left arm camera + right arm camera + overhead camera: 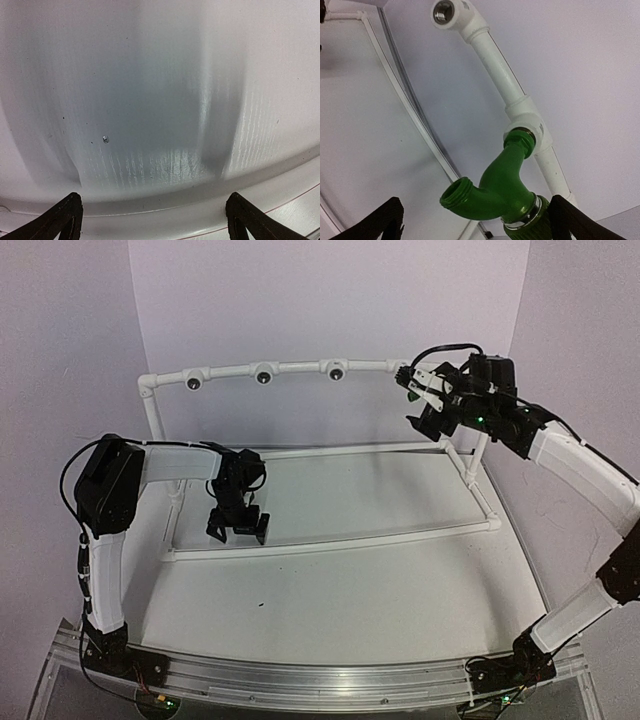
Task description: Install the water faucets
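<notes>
One likely light, rigid faucet [505, 182] noses the tee [532, 125] at its one o'clock, right hand [476, 199] wide around the ribbed collar [522, 224], so grip there.

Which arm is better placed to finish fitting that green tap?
Right. The right gripper straddles the green tap, whose end sits in a white fitting. The left gripper hangs open and empty over the table, far from it.

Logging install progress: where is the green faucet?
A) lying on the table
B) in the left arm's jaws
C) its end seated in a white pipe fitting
C: the right wrist view shows the green faucet with its upper end in the white pipe fitting.
</notes>
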You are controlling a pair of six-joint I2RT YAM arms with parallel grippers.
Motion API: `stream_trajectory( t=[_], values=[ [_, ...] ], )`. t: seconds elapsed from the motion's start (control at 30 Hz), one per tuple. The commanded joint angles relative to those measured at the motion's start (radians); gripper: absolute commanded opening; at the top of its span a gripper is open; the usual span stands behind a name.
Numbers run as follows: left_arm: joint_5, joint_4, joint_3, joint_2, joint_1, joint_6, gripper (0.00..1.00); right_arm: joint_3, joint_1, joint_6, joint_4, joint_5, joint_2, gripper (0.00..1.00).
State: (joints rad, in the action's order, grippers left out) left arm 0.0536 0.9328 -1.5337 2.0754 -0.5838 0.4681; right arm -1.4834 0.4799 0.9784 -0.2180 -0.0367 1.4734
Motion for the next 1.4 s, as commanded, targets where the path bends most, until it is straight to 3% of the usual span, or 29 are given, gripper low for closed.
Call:
stream_trajectory(
  t=[0.0, 0.23, 0.67, 1.0, 1.37],
  values=[
    [0.012, 0.008, -0.015, -0.007, -0.005, 0.002, 0.99, 0.039, 0.017, 0.181, 0.105, 0.169, 0.009, 0.98],
    [0.012, 0.005, -0.013, -0.008, -0.005, 0.004, 0.99, 0.049, 0.027, 0.296, 0.205, 0.219, 0.055, 0.93],
    [0.006, 0.009, -0.01, -0.013, -0.005, 0.013, 0.99, 0.072, 0.054, 0.29, 0.355, 0.229, 0.112, 0.58],
    [0.006, 0.009, -0.006, -0.012, -0.005, 0.015, 0.99, 0.065, 0.054, 0.006, 0.343, 0.227, 0.118, 0.27],
    [0.009, 0.015, -0.008, -0.008, -0.005, 0.012, 0.99, 0.052, 0.053, -0.533, 0.262, 0.11, 0.107, 0.18]
  ],
)
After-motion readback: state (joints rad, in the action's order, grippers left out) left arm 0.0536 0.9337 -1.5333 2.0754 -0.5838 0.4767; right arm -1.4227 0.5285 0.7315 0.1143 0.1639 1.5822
